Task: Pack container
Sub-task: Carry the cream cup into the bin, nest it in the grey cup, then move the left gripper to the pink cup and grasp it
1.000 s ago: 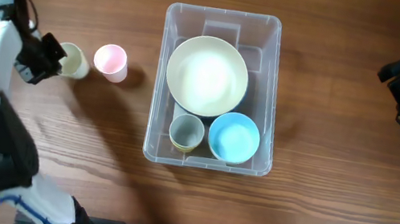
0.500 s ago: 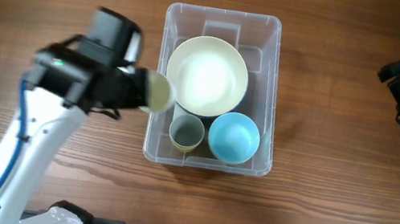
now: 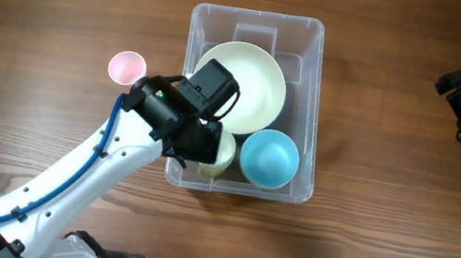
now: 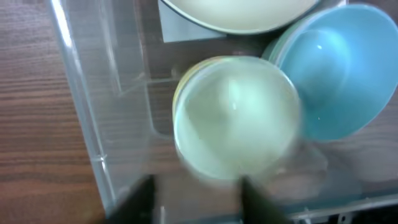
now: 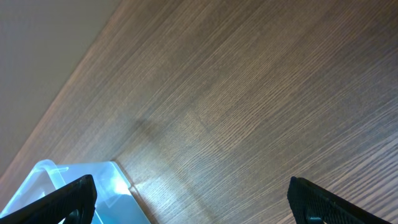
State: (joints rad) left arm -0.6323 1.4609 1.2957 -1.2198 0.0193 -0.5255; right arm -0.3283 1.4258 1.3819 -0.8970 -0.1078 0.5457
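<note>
Container: one clear plastic container (image 3: 259, 14) stands in the middle of the wooden table (image 3: 384, 220), open at the top.
Bowls: two, both inside the container. A large cream bowl (image 3: 248, 80) fills the far half; a smaller blue bowl (image 3: 270, 157) sits in the near right corner, touching the cream one.
Cups: two clearly seen. A pink cup (image 3: 126, 67) stands on the table just left of the container. A pale cup (image 4: 236, 118) sits in the near left part of the container, beside the blue bowl.
Left gripper: the left gripper (image 4: 196, 202) hangs over that near left corner. Its jaws are partly open, with the pale cup just beyond the tips and not clamped, as far as the blur allows.
Right gripper: the right gripper (image 5: 193, 186) is at the far right edge of the table, well apart from the container. Its jaws are spread wide and hold nothing.
Only from overhead: the pink cup and both arms at once; the left arm hides most of the pale cup.
Only from the left wrist: the pale cup's whole mouth, with a yellower rim showing under its left edge.
Only from the right wrist: bare wood grain and one corner of the container.
</note>
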